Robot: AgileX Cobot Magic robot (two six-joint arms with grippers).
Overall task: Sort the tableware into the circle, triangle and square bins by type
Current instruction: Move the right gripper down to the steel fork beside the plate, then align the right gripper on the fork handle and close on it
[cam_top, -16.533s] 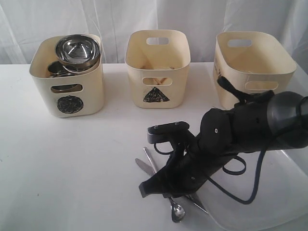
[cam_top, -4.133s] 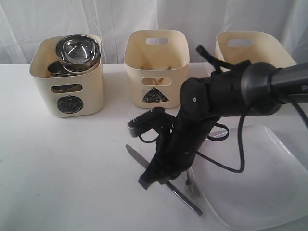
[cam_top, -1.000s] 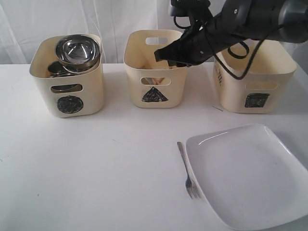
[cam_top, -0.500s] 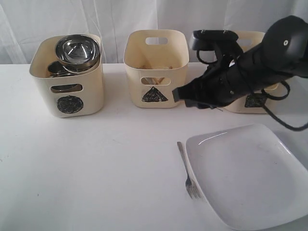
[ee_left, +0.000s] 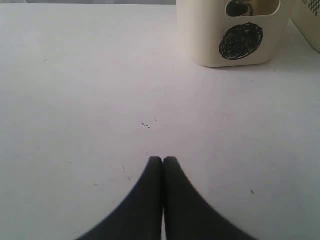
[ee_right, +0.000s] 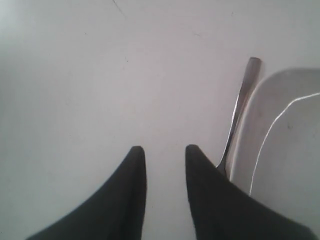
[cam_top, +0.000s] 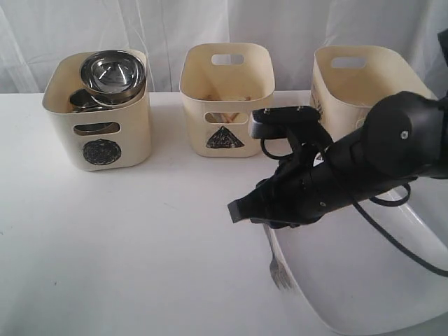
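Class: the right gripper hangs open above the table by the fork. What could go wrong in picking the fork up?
1. The fork lies right against the plate rim, so a finger could land on the plate and shove it.
2. The right gripper has its fingers over bare table beside the fork's handle. Closing here would likely catch nothing.

Flat white matte tabletop (cam_top: 105,245) runs across the whole scene, lit evenly with soft grey shading. Wrinkled white fabric curtain (cam_top: 161,28) hangs behind it, meeting the table's far edge. Left wrist view: tiny dark specks (ee_left: 146,125) on the tabletop, a few more scattered nearby. Right wrist view: thin faint dark line mark (ee_right: 119,7) on the same surface.
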